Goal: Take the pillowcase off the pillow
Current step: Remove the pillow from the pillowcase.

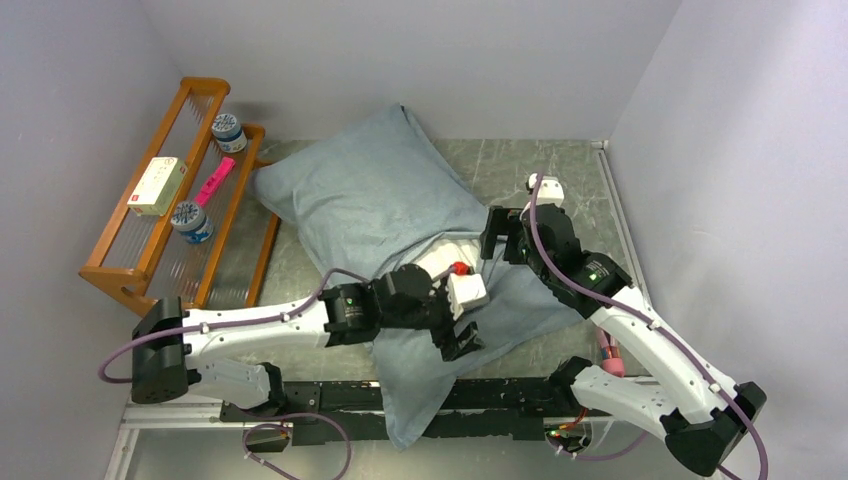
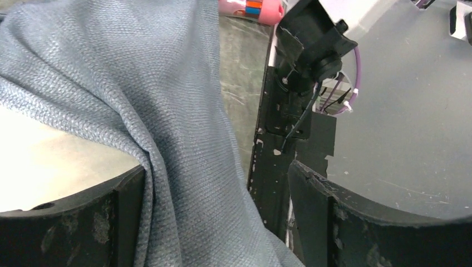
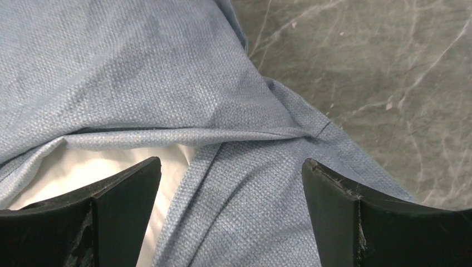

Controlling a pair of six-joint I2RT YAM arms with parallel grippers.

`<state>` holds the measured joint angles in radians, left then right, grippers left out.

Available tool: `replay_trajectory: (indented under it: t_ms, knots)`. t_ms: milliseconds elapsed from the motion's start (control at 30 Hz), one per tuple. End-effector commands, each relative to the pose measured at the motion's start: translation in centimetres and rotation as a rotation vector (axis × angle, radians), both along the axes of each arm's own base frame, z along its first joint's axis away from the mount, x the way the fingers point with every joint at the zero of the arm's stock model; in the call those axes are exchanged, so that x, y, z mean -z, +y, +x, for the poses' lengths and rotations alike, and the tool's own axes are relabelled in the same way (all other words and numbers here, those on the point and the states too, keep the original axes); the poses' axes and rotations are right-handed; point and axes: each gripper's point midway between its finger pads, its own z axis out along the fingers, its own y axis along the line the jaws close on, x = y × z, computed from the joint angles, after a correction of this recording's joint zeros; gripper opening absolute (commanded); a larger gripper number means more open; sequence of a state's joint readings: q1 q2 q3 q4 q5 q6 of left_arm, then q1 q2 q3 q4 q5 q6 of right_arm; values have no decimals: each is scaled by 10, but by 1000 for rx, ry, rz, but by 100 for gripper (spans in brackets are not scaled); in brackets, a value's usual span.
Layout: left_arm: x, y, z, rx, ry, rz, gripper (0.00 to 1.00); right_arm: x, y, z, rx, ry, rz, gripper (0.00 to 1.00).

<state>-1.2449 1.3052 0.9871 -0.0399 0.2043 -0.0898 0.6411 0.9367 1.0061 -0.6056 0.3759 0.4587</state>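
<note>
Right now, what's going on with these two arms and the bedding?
Two robot arms are working on a grey-blue pillowcase lying across the table. The white pillow is mostly inside it, showing only at the opening. The left arm holds its jaws open over loose cloth beside that opening; the right arm holds its jaws open above the opening's edge. Neither grips anything.

one pillowcase (image 1: 370,200), one pillow (image 1: 445,258), two arms (image 1: 260,325) (image 1: 640,330), two grippers (image 1: 462,345) (image 1: 494,238), one rack (image 1: 120,270), two jars (image 1: 228,131) (image 1: 190,221), one box (image 1: 157,185), two pink items (image 1: 214,182) (image 1: 612,358), one table (image 1: 520,165).
</note>
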Motion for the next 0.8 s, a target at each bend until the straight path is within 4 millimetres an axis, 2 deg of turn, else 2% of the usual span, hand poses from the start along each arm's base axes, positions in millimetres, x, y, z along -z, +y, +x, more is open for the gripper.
replay_trajectory:
  t_ms: [0, 167, 433, 533, 767]
  knots:
    - [-6, -16, -45, 51, 34, -50, 85, 16, 7, -16, -40, 75, 44, 100]
    - [10, -24, -50, -25, 6, -12, 85, 31, 9, -33, -64, 153, 72, 100]
    - [18, -30, -37, -130, -47, 17, 87, 49, 1, -53, -43, 242, 77, 99]
    - [20, -31, -36, -128, -58, 32, 88, 54, 3, -55, -51, 267, 73, 98]
    - [20, -51, -48, -48, -45, 19, 88, 48, 11, -51, -79, 271, 74, 95]
